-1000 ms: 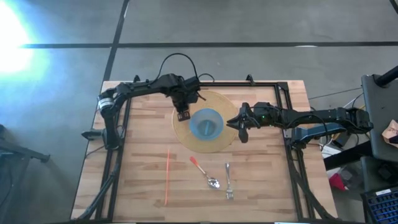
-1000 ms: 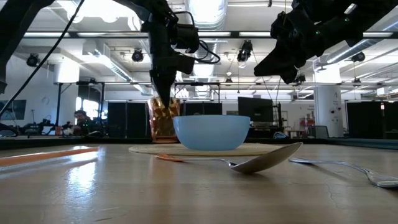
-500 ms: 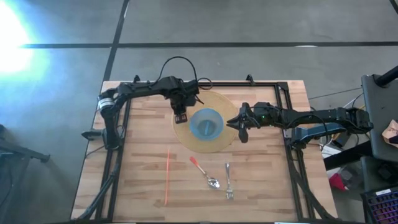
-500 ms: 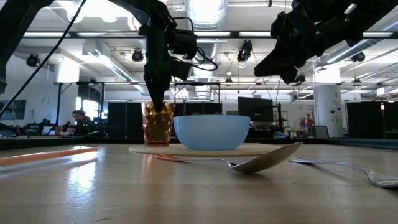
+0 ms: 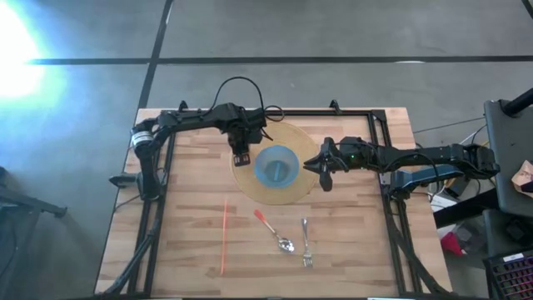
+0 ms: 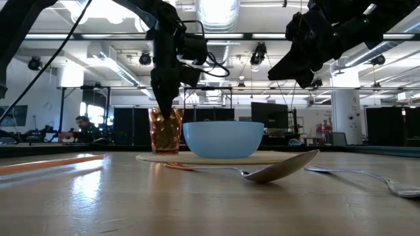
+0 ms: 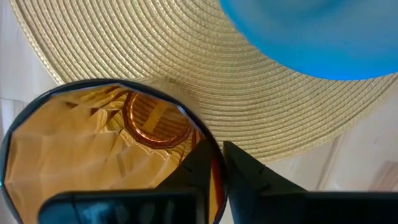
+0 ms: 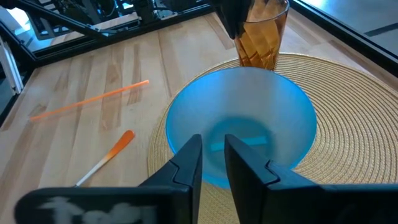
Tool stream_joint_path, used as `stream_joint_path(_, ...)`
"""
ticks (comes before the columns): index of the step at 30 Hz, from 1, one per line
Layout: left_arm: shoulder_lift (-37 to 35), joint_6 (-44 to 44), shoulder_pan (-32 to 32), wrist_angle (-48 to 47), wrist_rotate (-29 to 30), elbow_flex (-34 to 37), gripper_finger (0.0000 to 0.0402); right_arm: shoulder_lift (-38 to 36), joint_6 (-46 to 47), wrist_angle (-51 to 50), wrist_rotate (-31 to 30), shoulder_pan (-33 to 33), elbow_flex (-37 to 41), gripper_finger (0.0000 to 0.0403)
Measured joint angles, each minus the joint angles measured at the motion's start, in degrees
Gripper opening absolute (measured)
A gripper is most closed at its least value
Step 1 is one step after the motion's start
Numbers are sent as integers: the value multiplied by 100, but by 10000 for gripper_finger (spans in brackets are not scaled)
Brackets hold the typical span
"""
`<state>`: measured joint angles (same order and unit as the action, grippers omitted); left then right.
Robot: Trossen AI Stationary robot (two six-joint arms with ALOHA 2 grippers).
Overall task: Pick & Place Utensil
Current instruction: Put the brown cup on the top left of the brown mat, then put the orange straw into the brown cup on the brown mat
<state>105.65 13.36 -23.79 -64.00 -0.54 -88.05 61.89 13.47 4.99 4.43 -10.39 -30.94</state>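
Observation:
An amber faceted glass [image 6: 165, 131] stands upright at the left edge of the round woven mat [image 5: 293, 190], next to the blue bowl [image 5: 276, 167]. My left gripper [image 5: 243, 154] comes down on the glass from above and is shut on its rim. My right gripper [image 5: 310, 164] hovers above the mat's right side, just right of the bowl, fingers almost together and touching nothing. A spoon with an orange handle [image 5: 273, 231], a fork [image 5: 306, 242] and a thin orange stick [image 5: 224, 237] lie flat on the table's near half. My left gripper [image 7: 216, 163] pinches the glass's wall at the rim [image 7: 198, 134], one finger inside the glass and one outside. The fingers point down from above. The glass is upright with its base [image 6: 165, 151] down at the mat's left edge.
The bowl sits in the mat's middle, close to the right of the glass. Bare wood lies left of the mat and along the near edge around the utensils. A black frame [image 5: 379, 125] runs round the table's sides.
My left gripper has moved a little toward the table's left and down, still shut on the glass. The glass has shifted away from the bowl and sunk to the mat's left edge, staying upright.

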Motion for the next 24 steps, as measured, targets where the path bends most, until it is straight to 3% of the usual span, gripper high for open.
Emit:
stream_joint_path(14,-87,7,0,-136,-34,-124,138,0,-13,-2,0,0,0,65)
stream_joint_path(24,-92,-48,0,-494,-39,-483,156,0,-13,-2,0,0,0,62)
